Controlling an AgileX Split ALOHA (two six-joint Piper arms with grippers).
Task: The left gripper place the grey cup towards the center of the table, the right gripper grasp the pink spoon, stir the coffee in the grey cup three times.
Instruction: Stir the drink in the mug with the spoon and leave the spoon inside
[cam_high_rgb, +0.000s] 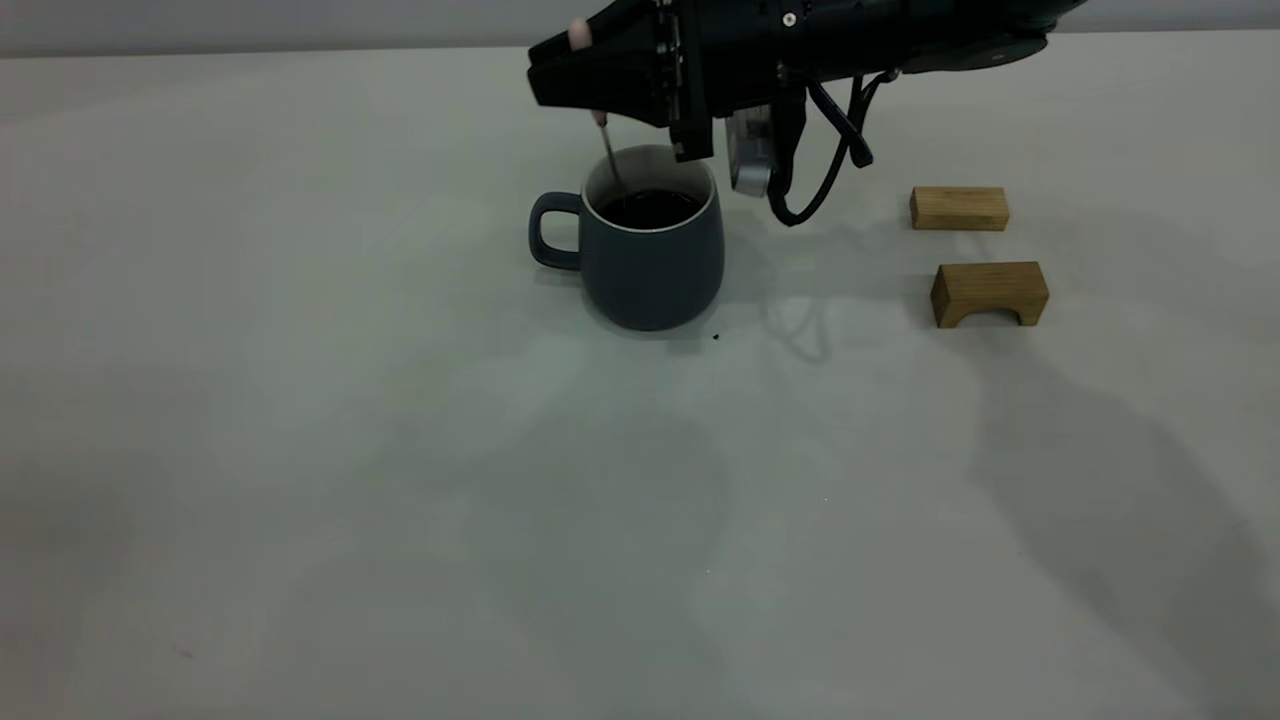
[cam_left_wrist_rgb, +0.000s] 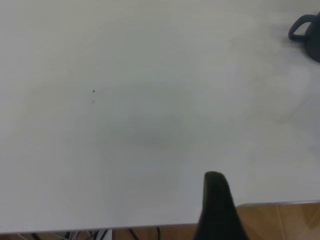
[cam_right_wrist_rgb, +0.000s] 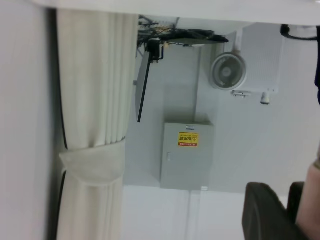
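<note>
The dark slate-grey matte cup (cam_high_rgb: 652, 258), white inside and along its rim, stood upright near the middle of the broad off-white table (cam_high_rgb: 400, 500), its loop handle turned toward the exterior view's left. Dark brown-black coffee (cam_high_rgb: 650, 208) lay inside it with a flat surface. Above the cup the right gripper (cam_high_rgb: 560, 75), at the end of a black arm reaching in from the right, was closed on the slim pink-handled spoon (cam_high_rgb: 606, 150). The pink handle tip showed above the black fingers, and the thin grey metal neck ran down past the rim into the coffee on the handle side of the cup; the bowl was hidden in the liquid. In the right wrist view a pale pink strip of the handle sat against the black fingers at the frame edge.

Two brown wooden blocks lay well to the right of the cup: a plain rectangular one (cam_high_rgb: 959, 208) farther back and an arch-cut one (cam_high_rgb: 990, 293) nearer.

The left gripper (cam_left_wrist_rgb: 216, 210) hung over the table's edge, far from the cup (cam_left_wrist_rgb: 307, 35); only one black finger showed, so I cannot tell how its fingers stood.
</note>
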